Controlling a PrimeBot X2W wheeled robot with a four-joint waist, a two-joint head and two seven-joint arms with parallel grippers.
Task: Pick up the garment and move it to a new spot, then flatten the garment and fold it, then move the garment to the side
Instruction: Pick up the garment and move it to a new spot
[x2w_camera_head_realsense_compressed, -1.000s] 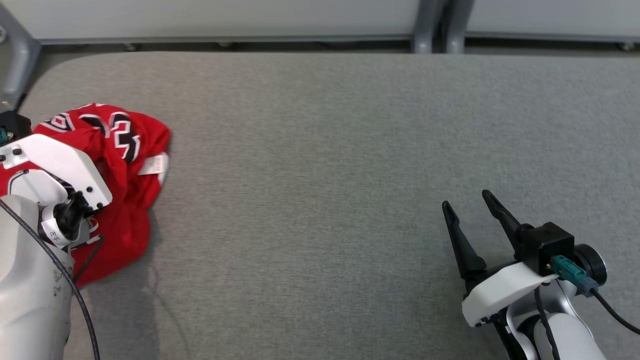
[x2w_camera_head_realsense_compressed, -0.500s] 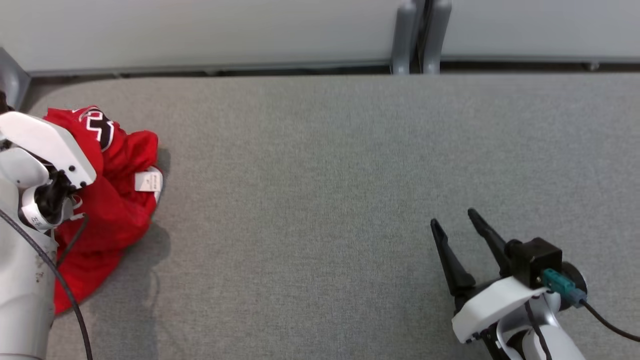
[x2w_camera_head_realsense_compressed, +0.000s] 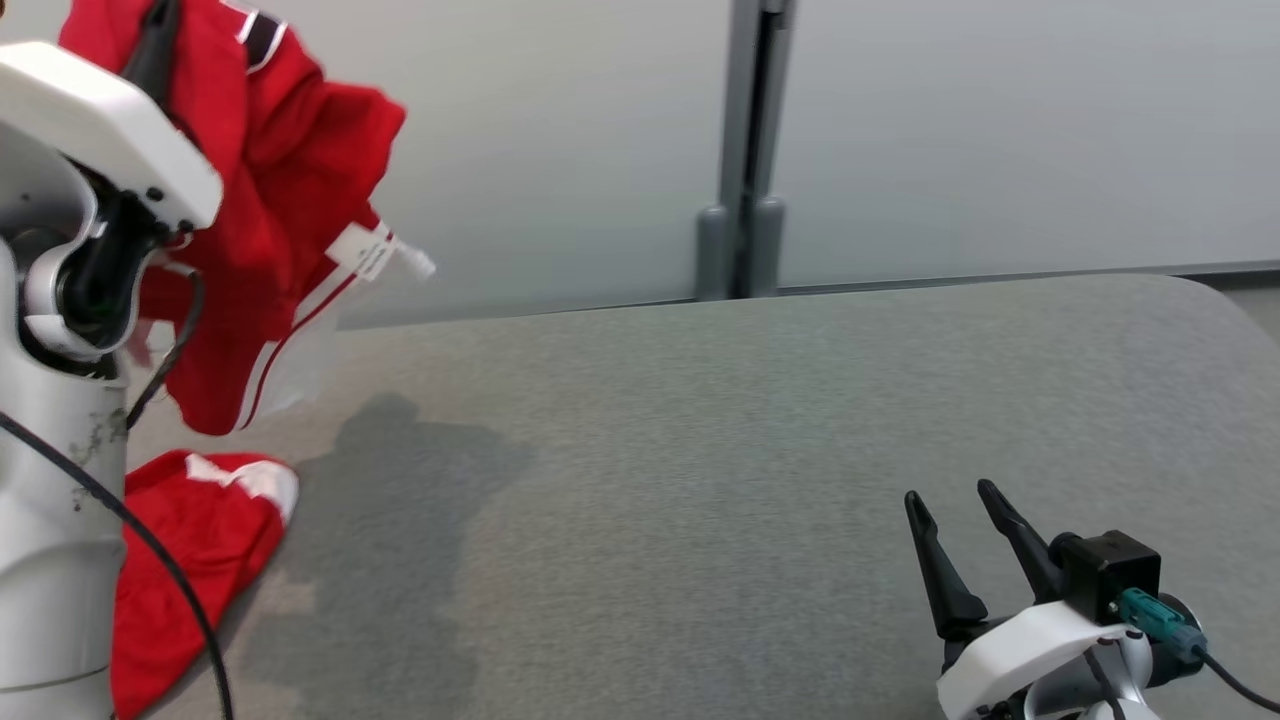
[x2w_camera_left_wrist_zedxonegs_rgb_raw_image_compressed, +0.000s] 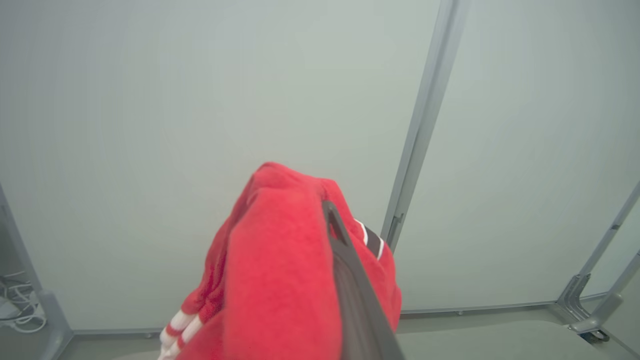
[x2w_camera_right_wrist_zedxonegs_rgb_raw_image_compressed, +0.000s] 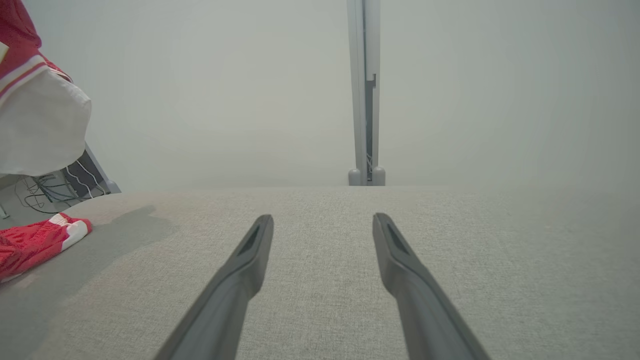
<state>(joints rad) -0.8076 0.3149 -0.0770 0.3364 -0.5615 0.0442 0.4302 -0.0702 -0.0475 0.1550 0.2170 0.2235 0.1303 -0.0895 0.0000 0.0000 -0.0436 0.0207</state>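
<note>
We see a wide table covered in flat grey woven fabric (x2w_camera_head_realsense_compressed: 700, 450), with a pale grey panelled wall (x2w_camera_head_realsense_compressed: 560, 130) behind its far edge and a slim grey upright post (x2w_camera_head_realsense_compressed: 745, 150) standing against that wall near the middle. At the far left, the left gripper (x2w_camera_head_realsense_compressed: 160, 30) is raised high above the table, its jaws clenched on a bunched red fabric garment (x2w_camera_head_realsense_compressed: 270, 180) with white and black stripes. In the left wrist view, one dark finger (x2w_camera_left_wrist_zedxonegs_rgb_raw_image_compressed: 345, 270) presses against the red cloth (x2w_camera_left_wrist_zedxonegs_rgb_raw_image_compressed: 275, 265), which hides the other finger. The garment hangs in loose folds beside the robot's white left forearm (x2w_camera_head_realsense_compressed: 60, 560), and a small white label (x2w_camera_head_realsense_compressed: 365, 250) sticks out from its right side. A separate piece of red cloth (x2w_camera_head_realsense_compressed: 190, 540), edged in white, lies on the table at the near left, partly behind the forearm. The hanging cloth casts a dark shadow (x2w_camera_head_realsense_compressed: 420, 450) on the table just to its right. At the near right, well apart from the garment, the right gripper (x2w_camera_head_realsense_compressed: 950, 495) rests low over the table. Its two long dark fingers (x2w_camera_right_wrist_zedxonegs_rgb_raw_image_compressed: 400, 260) are spread apart with nothing between them and point toward the far wall. In the right wrist view the garment (x2w_camera_right_wrist_zedxonegs_rgb_raw_image_compressed: 30, 245) appears at the far left.
</note>
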